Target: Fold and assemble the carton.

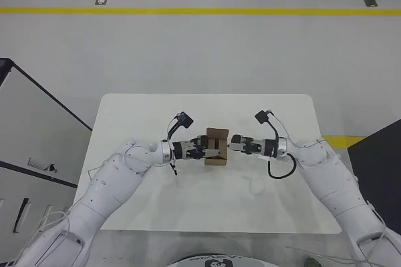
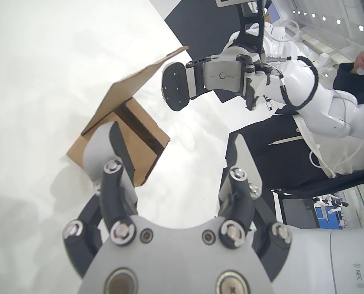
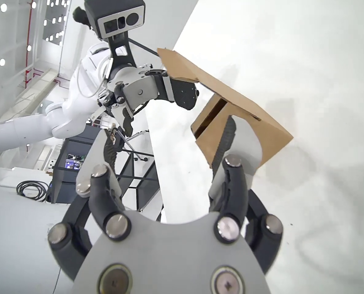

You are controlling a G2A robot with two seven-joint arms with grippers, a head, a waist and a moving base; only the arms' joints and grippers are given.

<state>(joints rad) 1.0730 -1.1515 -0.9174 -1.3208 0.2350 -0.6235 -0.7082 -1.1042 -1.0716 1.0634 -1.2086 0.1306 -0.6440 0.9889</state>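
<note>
The carton point(image 1: 216, 145) sat about the middle of the tabletop point(image 1: 154, 200), well apart from every edge. It was partly formed: the body stood on the surface with its walls up, and one broad flap point(image 2: 133, 81) was raised at the back, leaning outward, not yet shut down, while the two side flaps were already folded in over most of the inside.

The left tool point(image 1: 198, 147) was on the side of the carton toward the left edge, and the right tool point(image 1: 236, 143) was opposite, toward the right edge. Both were released, with their fingers spread and grasping nothing. In each wrist view, one finger lay against or just beside a carton wall while the other stood free in the air. Whether either finger pressed on the cardboard could not be told.

The step just done looked like folding in the side flaps before closing the top. The next move would probably call for one tool to steady a wall while the other pushed the raised flap down along its crease. That push should be gentle, since the light carton could slide or the wall could buckle.

By count there were one carton, one raised flap, two tools and one tabletop.
</note>
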